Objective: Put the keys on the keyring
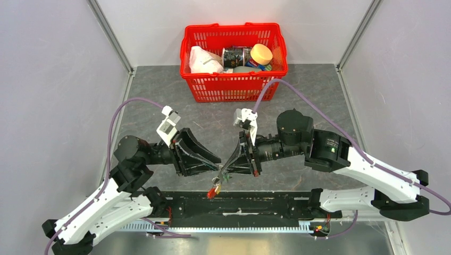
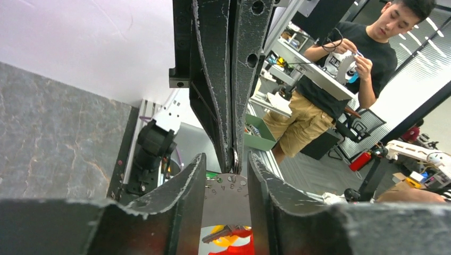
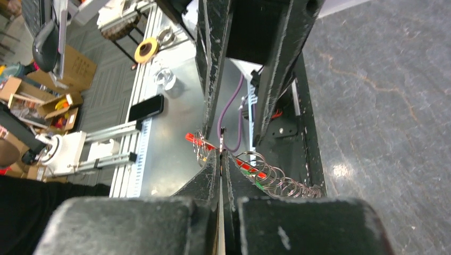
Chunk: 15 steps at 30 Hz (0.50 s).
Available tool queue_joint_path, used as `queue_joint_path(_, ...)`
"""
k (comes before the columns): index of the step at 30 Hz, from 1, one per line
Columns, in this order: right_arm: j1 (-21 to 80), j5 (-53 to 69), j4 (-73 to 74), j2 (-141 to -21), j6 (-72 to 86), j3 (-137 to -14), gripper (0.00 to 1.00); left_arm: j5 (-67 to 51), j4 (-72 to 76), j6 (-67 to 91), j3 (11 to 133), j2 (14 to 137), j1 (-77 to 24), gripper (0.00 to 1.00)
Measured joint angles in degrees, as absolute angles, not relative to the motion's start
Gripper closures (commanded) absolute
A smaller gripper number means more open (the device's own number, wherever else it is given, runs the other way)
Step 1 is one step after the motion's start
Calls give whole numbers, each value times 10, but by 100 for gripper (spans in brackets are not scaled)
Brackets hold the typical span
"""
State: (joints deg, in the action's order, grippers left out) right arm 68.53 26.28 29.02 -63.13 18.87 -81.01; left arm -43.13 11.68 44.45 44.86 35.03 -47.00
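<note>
My two grippers meet tip to tip above the table's near edge. My left gripper (image 1: 217, 163) (image 2: 226, 159) is opening around the keyring's grey numbered plate (image 2: 227, 199). My right gripper (image 1: 227, 169) (image 3: 220, 154) is shut on the thin metal ring (image 2: 234, 158) at the plate's top. Below hang a dark key (image 2: 226, 232) and the red loop (image 2: 242, 247) (image 1: 213, 191), with a yellow piece. A string of small metal rings (image 3: 274, 183) trails beside my right fingers. A green bit (image 2: 213, 174) shows behind the plate; I cannot tell whether it is the green key.
A red mesh basket (image 1: 234, 87) with a can, a white bag and a yellow-lidded jar stands at the back centre. A black rail (image 1: 239, 204) runs along the near edge under the grippers. Grey walls close both sides. A person stands beyond the table in the left wrist view.
</note>
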Motion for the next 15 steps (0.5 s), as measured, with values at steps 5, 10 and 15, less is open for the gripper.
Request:
queue_joint_path(5,685,292,337,-635,178,-816,100,-463,42,433,487,367,-470,44)
queue_joint_path(10,685,314,376,-639,166,-816,100,-493,-14,418,515,386,-470,43)
queue_joint_path(15,685,317,397,-653,157,-817,100,-506,-48,409,517,401,-470,44)
